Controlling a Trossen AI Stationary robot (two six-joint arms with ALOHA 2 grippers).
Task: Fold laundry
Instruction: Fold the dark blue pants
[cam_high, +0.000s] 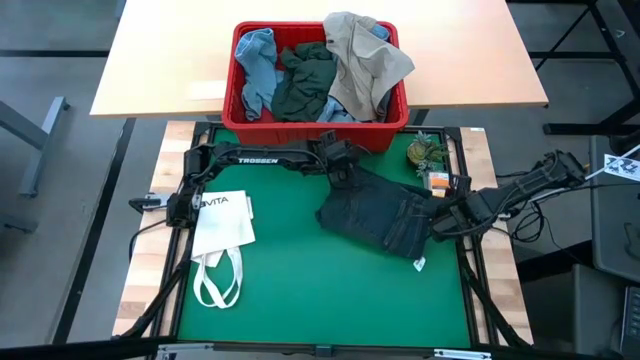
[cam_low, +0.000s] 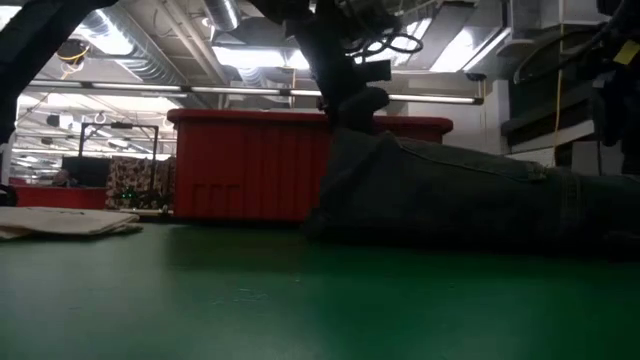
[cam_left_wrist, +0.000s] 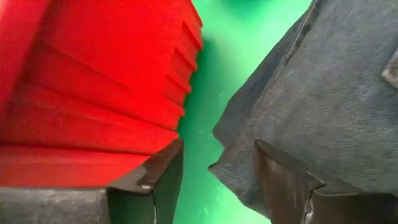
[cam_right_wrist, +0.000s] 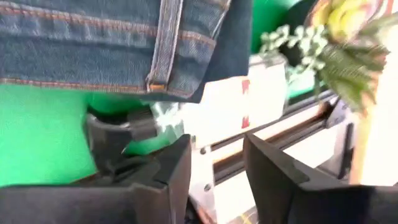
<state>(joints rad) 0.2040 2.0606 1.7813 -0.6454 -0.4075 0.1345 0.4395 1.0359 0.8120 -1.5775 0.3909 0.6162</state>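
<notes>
red bin (cam_high: 315, 122), white tote bag (cam_high: 222, 222), small plant (cam_high: 424, 153)

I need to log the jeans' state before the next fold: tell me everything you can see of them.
The jeans are dark navy denim with orange-brown stitching and a belt loop, seen in the right wrist view. They lie folded in a compact bundle on the green mat, right of centre, just in front of the red bin. A small white tag shows at their near edge. The left gripper stands open at their far-left corner; the right gripper is open by their right edge.
</notes>
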